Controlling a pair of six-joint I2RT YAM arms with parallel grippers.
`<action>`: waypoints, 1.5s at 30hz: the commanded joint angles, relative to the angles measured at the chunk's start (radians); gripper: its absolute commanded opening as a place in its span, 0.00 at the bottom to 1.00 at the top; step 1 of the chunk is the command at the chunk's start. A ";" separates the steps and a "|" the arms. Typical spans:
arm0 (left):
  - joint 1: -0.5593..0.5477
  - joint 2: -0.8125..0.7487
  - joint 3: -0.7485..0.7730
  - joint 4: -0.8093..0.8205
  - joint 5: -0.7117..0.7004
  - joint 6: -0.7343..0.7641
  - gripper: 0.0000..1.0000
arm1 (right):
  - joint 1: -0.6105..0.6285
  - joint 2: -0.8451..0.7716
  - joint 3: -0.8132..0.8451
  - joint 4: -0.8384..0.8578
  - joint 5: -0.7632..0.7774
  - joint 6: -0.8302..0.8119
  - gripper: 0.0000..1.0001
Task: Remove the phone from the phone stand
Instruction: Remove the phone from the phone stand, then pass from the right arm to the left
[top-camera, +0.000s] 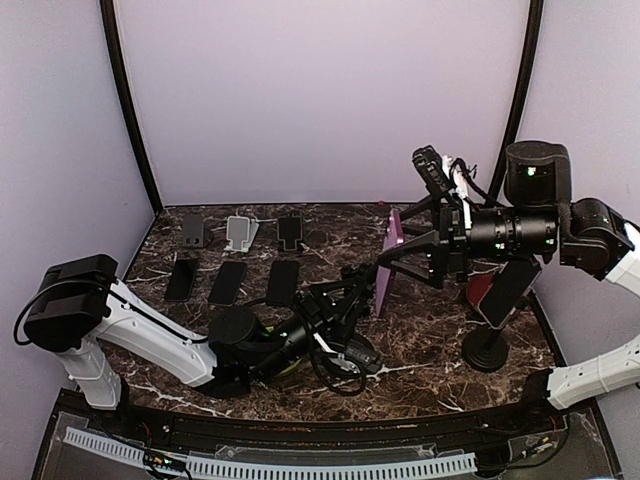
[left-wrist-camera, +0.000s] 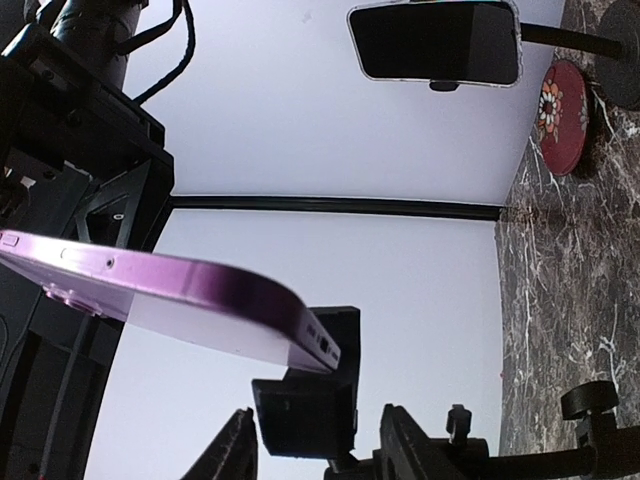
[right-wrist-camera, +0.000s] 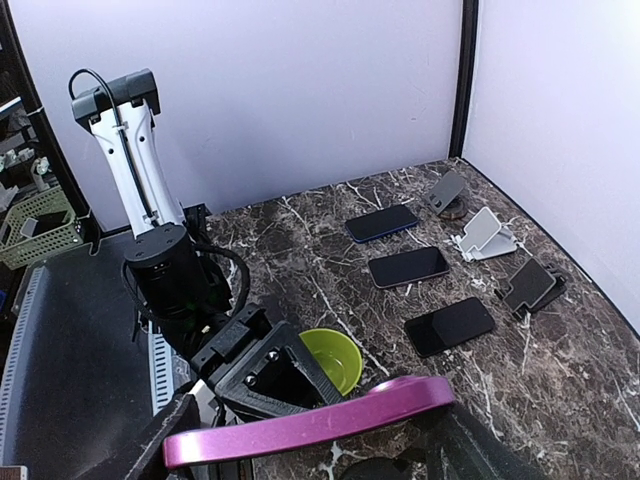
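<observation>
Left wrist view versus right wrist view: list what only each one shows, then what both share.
Only the left wrist: a black phone mounted on a tall stand and a red disc. Only the right wrist: a green bowl, three phones lying flat, three small stands. Both: the purple phone and the marble table.

I can't read a single word, brand, number or sign in any of my views. The purple phone (right-wrist-camera: 310, 425) shows me its bare edges and part of a blank flat side. The black phone (left-wrist-camera: 435, 42) up on the phone stand (top-camera: 487, 352) faces me with a blank dark screen. The three dark phones (right-wrist-camera: 408, 266) lying flat are just as unmarked. The red disc (left-wrist-camera: 563, 115) carries a flower pattern, too small for me to say whether any lettering is in it
</observation>
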 joint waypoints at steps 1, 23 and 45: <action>0.001 -0.010 -0.018 0.034 0.007 -0.008 0.51 | 0.010 -0.010 0.043 0.093 -0.005 0.006 0.00; -0.101 -0.297 -0.207 -0.255 -0.038 -0.317 0.81 | 0.010 0.011 0.091 0.155 0.007 0.068 0.00; 0.179 -0.627 0.180 -1.036 0.092 -1.309 0.80 | -0.067 0.227 0.398 0.136 0.420 0.158 0.00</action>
